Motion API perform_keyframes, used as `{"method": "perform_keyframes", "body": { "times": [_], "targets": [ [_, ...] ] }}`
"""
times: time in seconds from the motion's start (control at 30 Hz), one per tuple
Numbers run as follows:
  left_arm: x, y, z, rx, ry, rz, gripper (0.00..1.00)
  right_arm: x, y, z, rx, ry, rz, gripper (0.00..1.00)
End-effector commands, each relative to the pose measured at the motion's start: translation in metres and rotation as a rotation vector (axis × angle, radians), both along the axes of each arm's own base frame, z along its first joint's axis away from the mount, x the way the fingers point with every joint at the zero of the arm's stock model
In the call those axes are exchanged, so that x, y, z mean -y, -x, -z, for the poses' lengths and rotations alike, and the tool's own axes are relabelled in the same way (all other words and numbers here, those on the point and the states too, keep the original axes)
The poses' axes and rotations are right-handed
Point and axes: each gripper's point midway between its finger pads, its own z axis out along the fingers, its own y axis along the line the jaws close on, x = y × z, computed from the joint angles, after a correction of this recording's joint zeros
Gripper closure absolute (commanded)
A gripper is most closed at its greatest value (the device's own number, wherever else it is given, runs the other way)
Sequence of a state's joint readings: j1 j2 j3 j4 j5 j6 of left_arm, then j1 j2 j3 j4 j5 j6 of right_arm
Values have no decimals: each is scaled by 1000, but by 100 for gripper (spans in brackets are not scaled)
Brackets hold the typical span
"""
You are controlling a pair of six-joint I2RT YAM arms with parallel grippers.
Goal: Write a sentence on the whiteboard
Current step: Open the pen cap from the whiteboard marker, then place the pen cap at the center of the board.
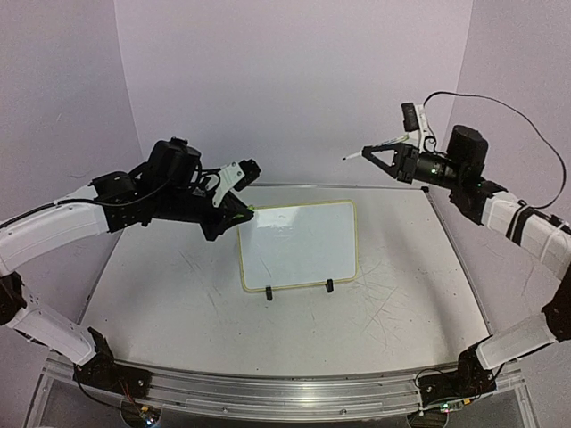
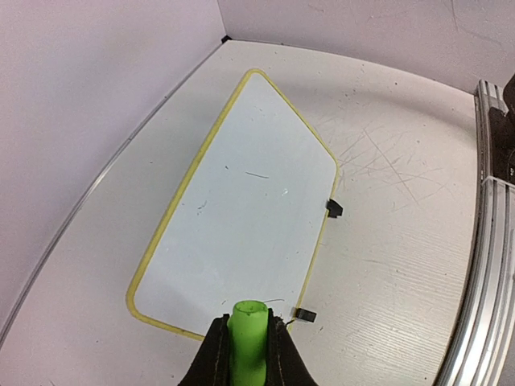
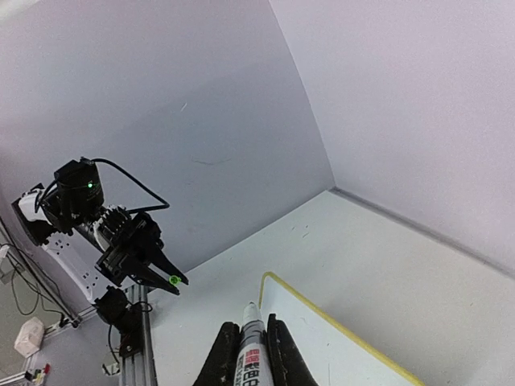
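While the whiteboard rests on the table, a green cap is clamped by the left gripper and a marker by the raised right gripper.

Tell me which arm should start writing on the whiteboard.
Right. The right gripper is shut on the marker, tip bare; the left gripper holds only a green cap near the whiteboard.

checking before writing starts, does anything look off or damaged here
Nothing spilled or broken. The table is scuffed with dark scratches right of the whiteboard, which carries a few faint stray marks.
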State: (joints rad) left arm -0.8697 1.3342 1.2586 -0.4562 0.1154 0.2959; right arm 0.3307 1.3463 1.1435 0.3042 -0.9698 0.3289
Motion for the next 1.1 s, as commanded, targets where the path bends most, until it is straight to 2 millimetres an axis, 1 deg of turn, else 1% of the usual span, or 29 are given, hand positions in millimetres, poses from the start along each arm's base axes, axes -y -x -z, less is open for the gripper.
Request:
{"method": "perform_keyframes", "body": {
  "times": [0.0,0.03,0.1,0.13,0.17,0.2,0.23,0.27,0.33,0.37,0.47,0.53,0.63,0.77,0.87,1.07],
  "targets": [
    [-24,-3,-37,57,82,-112,100,8,5,-20,75,52,108,100],
    [-33,-9,-37,61,87,-176,100,11,1,-19,65,49,144,100],
    [-54,-29,-36,77,97,-345,100,14,-7,-18,46,48,199,100],
    [-69,-42,-34,88,107,-467,100,15,-10,-18,42,48,225,100],
    [-96,-59,-32,125,109,-654,100,17,-14,-19,46,49,262,100],
    [-117,-68,-28,112,149,-809,100,16,-15,-20,56,54,294,100],
    [-137,-74,-23,99,196,-946,100,14,-17,-21,67,62,321,100],
    [-152,-75,-16,80,235,-1041,100,11,-17,-22,79,74,338,100],
    [-167,-74,3,-4,319,-1130,100,2,-17,-21,93,104,362,100],
    [-173,-73,16,-57,344,-1153,100,0,-17,-21,96,114,370,100],
    [-180,-69,63,-230,378,-1202,100,-4,-16,-19,105,136,384,100],
    [-176,-64,96,-321,339,-1197,100,-4,-15,-16,114,154,382,100],
    [-170,-56,136,-435,242,-1188,100,-3,-14,-13,115,170,389,100],
    [-167,-45,187,-558,57,-1205,100,0,-10,-10,118,178,391,100],
    [-165,-40,209,-605,-10,-1206,100,1,-8,-6,112,182,390,100],
    [-172,-41,230,-589,-86,-1241,100,1,-6,-2,103,183,385,100]
  ]
}}
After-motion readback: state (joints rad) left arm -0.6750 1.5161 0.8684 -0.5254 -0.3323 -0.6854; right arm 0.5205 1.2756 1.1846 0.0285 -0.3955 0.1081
